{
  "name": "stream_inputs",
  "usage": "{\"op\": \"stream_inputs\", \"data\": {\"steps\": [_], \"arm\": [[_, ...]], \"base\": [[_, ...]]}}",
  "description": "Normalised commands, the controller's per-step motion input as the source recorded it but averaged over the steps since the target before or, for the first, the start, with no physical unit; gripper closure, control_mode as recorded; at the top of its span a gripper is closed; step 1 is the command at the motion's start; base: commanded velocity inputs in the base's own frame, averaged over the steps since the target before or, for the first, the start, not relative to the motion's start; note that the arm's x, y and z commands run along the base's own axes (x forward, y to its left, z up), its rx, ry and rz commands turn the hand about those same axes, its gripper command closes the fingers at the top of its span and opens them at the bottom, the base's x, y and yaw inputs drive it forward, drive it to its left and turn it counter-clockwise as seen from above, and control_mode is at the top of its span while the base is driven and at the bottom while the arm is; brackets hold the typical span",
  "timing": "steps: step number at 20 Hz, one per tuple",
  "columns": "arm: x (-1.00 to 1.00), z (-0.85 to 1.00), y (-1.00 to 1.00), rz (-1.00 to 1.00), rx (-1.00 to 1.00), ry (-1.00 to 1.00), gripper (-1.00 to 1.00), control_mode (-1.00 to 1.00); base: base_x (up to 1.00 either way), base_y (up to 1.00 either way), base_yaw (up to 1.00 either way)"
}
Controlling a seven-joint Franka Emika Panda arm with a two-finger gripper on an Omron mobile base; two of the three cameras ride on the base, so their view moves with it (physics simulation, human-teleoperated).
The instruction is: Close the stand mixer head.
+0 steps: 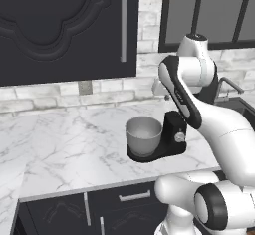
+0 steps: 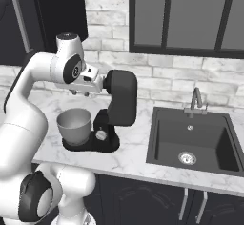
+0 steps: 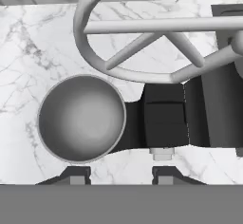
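On the marble surface (image 2: 138,152), the grey bowl (image 2: 74,124) sits at left on the mixer's base. Above it, the tool (image 3: 118,174) hovers with fingers apart, holding nothing. Just right, the stand mixer head (image 2: 121,97) stands tilted upright, its whisk (image 3: 156,42) raised; the sink (image 2: 190,145) lies farther right.

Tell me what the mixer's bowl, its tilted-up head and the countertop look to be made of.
The round grey bowl looks like brushed metal, with soft satin shading inside. The bulky rounded black mixer head looks like matte plastic or painted metal, with no glare on it; its pale grey wire whisk suggests metal. The white grey-veined countertop looks like polished marble.
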Motion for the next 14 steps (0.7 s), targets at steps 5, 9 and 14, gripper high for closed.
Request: {"op": "stream_inputs", "data": {"steps": [5,9,14], "arm": [[-0.19,0.0,-0.15,0.0,0.0,-0.01,-1.0,-1.0],[-0.55,0.19,-0.56,0.0,0.0,-0.09,-1.0,-1.0],[-0.28,0.3,-0.88,0.04,0.0,-0.02,-1.0,-1.0]], "base": [[0.0,0.0,0.0],[0.0,0.0,0.0],[0.0,0.0,0.0]]}}
